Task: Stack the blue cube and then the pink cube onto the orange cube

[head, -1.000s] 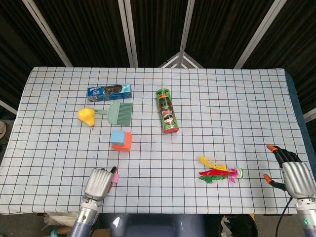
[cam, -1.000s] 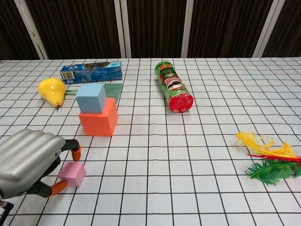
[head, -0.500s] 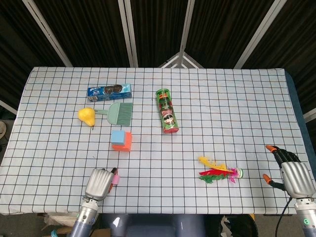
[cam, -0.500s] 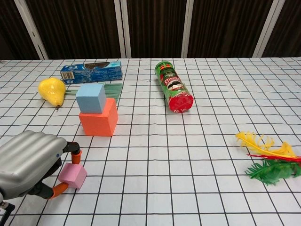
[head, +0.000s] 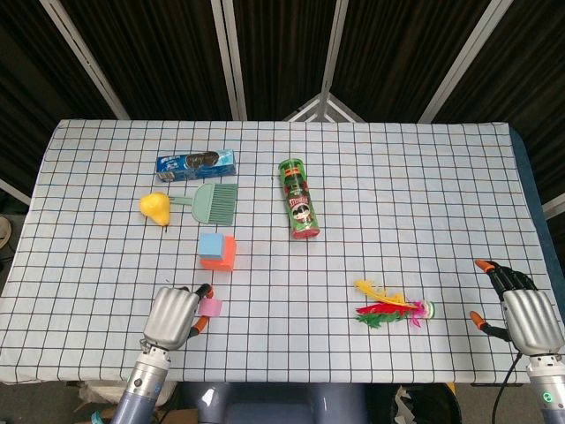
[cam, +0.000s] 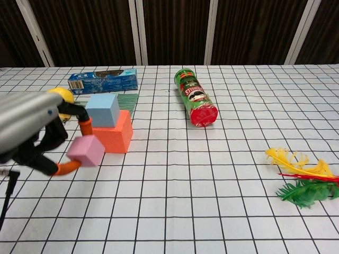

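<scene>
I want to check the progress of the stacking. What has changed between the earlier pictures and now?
The left hand has lifted the pink cube off the table and carried it up toward the stack; it pinches the cube, now tilted, in front of the orange cube, nearer me. The blue cube stays on the orange cube. The right hand and all else stayed put.

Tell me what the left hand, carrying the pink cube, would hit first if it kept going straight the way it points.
Probably the blue cube atop the orange cube: the left hand points up-table with the pink cube toward that stack, though height clearance is unclear.
</scene>
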Controlling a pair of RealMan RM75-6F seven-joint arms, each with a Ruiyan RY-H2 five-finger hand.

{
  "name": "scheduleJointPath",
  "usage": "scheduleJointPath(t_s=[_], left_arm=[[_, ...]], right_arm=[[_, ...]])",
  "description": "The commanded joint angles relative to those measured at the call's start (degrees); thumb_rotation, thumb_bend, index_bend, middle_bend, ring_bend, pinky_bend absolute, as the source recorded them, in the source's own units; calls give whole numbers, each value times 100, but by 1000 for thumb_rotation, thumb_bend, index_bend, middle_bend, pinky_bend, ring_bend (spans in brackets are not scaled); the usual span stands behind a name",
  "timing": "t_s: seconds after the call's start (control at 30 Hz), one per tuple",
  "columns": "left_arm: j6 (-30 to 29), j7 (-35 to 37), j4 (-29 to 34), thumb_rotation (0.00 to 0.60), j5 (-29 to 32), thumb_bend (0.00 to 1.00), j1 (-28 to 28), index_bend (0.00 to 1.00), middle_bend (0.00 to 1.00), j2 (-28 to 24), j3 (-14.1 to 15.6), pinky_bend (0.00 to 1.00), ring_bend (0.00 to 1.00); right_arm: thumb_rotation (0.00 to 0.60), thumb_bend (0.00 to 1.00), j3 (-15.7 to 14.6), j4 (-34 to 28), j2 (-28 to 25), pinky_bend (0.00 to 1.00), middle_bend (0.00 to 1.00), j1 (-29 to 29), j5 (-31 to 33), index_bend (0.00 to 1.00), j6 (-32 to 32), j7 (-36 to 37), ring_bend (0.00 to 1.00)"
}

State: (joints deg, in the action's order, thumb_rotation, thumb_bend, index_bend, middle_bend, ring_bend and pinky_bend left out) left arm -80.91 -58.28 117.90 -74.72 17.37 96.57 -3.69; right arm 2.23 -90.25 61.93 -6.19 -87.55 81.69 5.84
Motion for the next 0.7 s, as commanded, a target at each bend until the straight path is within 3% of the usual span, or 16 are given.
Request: scheduleJointPath(t_s=[0.03, 0.2, 0.27, 0.33, 0.63, 0.7], left_arm=[[-220, -1210, 1230, 600, 1027, 373, 420, 466, 931, -314, -937, 858, 690], [-658, -2073, 1485, 600, 1806, 373, 903, 465, 931, -10, -1662, 858, 690], [-926, -2460, 1335, 600, 2258, 374, 1234, 466, 931, 218, -2110, 858, 690], [-1089, -2618, 1187, 600, 2581, 374, 1441, 468, 931, 366, -2365, 858, 690], [-1328, -2771, 401, 600, 3557, 374, 2046, 466, 931, 564, -3090, 857, 689], [-1339, -2837, 211, 600, 3655, 376, 2174, 463, 931, 542, -3134, 855, 689]], right_arm=[[600, 298, -3, 2, 9, 238, 197, -4, 7, 175, -16, -29, 219], [600, 298, -8, -5, 25, 238, 197, -27, 22, 175, -69, -85, 219], [600, 297, -7, -9, 27, 238, 197, -30, 33, 175, -78, -94, 219], [600, 298, -6, -11, 26, 238, 197, -29, 39, 175, -80, -101, 219], [600, 298, -5, 7, 24, 238, 197, -39, 68, 175, -114, -94, 219], [600, 298, 1, 20, 31, 238, 197, -41, 89, 175, -125, -91, 219]])
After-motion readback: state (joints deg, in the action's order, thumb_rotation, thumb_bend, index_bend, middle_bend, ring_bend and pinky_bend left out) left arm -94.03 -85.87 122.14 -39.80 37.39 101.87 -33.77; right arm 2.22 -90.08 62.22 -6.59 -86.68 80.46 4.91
